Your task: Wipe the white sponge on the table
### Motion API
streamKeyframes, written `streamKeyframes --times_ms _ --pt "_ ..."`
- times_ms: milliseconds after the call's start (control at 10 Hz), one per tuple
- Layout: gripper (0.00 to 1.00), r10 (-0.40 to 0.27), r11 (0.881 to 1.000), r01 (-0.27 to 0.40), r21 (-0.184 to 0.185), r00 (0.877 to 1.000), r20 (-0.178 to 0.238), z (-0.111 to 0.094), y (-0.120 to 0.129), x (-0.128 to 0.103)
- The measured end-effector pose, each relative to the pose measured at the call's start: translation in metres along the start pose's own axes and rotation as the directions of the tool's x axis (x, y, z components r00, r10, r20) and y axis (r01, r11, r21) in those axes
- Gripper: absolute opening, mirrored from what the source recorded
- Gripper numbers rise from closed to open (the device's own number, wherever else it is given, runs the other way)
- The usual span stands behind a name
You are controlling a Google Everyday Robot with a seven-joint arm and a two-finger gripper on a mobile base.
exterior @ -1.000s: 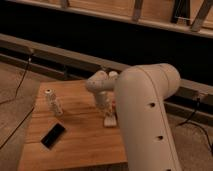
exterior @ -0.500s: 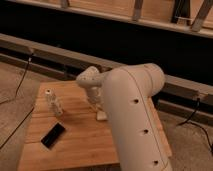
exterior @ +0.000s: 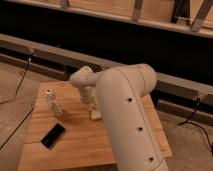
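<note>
The white sponge (exterior: 95,115) shows as a small off-white block lying on the table (exterior: 75,150), just right of the middle of the light brown plank top. My gripper (exterior: 91,106) comes straight down onto it from the white wrist above and is shut on the sponge, pressing it to the wood. The big white upper arm fills the foreground and hides the table's right half behind it.
A small upright whitish bottle (exterior: 53,102) stands on the table's left side, left of the gripper. A black flat slab (exterior: 52,135) lies nearer the front left. Dark rails and cables run along the floor behind and beside the table.
The gripper and the sponge under it have slid leftward across the table, toward the bottle. The arm has swung with them. Bottle and black slab have stayed in place.
</note>
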State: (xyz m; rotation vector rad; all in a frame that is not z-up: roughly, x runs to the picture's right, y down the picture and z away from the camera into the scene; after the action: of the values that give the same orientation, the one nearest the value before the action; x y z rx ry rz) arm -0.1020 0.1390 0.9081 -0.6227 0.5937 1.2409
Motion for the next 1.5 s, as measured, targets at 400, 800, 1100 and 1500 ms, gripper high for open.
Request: streamKeyframes --times_ms 400,800,1100,1500 --pt "0.10 -0.049 0.998 0.049 -0.044 0.999 -0.013 0.004 0.026 0.018" --pt "0.10 -0.091 0.993 0.089 -0.071 0.995 -0.027 0.005 0.041 0.040" --pt "0.10 -0.110 0.991 0.106 -0.082 0.993 -0.046 0.006 0.044 0.059" --pt "0.10 -0.124 0.989 0.116 -0.094 0.989 -0.083 0.005 0.044 0.089"
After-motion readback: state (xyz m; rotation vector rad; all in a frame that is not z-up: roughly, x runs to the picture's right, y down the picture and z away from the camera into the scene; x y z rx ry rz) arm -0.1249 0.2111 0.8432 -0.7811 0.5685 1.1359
